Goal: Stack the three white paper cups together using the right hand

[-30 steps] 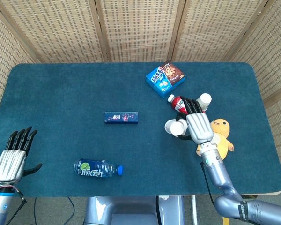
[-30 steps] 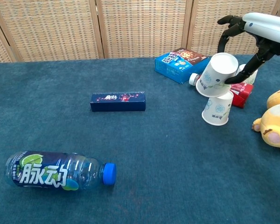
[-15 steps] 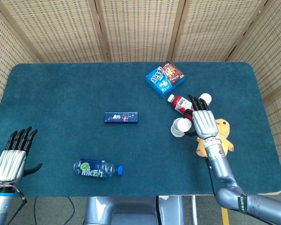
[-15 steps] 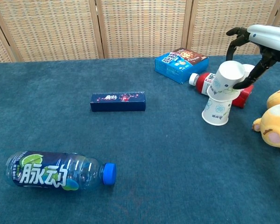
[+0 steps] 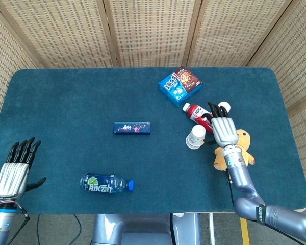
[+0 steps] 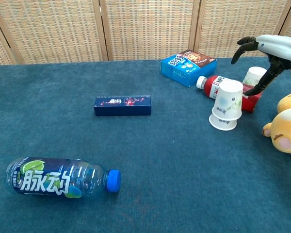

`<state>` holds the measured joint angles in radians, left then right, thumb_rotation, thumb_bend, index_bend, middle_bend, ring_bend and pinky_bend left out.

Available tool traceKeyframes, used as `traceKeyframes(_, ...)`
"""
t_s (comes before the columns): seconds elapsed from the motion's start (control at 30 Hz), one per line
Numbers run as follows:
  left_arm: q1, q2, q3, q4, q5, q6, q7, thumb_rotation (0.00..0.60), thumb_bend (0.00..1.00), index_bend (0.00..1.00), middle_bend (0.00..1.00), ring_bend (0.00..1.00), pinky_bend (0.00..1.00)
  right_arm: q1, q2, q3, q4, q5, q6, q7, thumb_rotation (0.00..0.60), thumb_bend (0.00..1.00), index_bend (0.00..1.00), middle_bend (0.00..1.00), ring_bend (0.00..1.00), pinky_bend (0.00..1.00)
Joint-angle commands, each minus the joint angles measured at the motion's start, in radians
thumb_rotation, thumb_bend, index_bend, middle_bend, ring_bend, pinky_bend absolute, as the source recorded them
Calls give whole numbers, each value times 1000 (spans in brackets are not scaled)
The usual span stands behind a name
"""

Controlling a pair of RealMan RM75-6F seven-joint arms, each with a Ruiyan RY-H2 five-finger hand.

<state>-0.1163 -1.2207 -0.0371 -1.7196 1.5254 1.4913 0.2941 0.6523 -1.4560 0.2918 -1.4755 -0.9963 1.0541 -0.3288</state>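
Two white paper cups point(image 6: 226, 104) stand upside down, one nested over the other, on the blue table right of centre; from the head view the stack point(image 5: 196, 137) shows as one. The third white cup point(image 6: 254, 76) stands behind the red bottle, also visible in the head view point(image 5: 223, 107). My right hand point(image 6: 271, 48) hovers just right of and above the stack with fingers spread, holding nothing; from above it point(image 5: 223, 130) lies between the stack and the plush toy. My left hand point(image 5: 13, 171) rests at the near left edge, holding nothing.
A red bottle point(image 6: 233, 90) lies right behind the stack. A yellow plush toy point(image 6: 287, 124) sits to the right. A blue snack box point(image 6: 188, 61) is at the back, a dark blue box point(image 6: 122, 105) mid-table, and a water bottle point(image 6: 60, 177) lies front left.
My right hand lowered the tilted cup onto the standing cup, let go of it and drew back to the right. The left hand has not moved.
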Motion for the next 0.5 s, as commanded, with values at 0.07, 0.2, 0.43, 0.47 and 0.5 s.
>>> traceKeyframes(0.07, -1, 0, 0, 1, -1, -3, 0, 600, 24, 0, 0, 0, 3, -5, 8, -8, -2, -2, 1, 2, 600, 196, 282, 0, 0, 0)
traceKeyframes(0.2, -1, 0, 0, 1, 1, 0, 0, 600, 24, 0, 0, 0, 3, -9, 28, -6, -19, -12, 14, 4, 600, 196, 281, 0, 0, 0)
traceKeyframes(0.43, -1, 3, -4, 0, -8, 0, -5, 600, 24, 0, 0, 0, 3, 16, 97, 36, -46, 9, 0, -18, 600, 195, 282, 0, 0, 0)
traceKeyframes(0.47, -1, 3, -5, -1, -8, 1, -5, 600, 24, 0, 0, 0, 4, 21, 106, 42, -45, 14, -5, -24, 600, 195, 281, 0, 0, 0)
traceKeyframes(0.5, 0, 4, -6, -2, -7, 3, -5, 600, 24, 0, 0, 0, 3, 30, 116, 49, -41, 24, -13, -33, 600, 195, 281, 0, 0, 0)
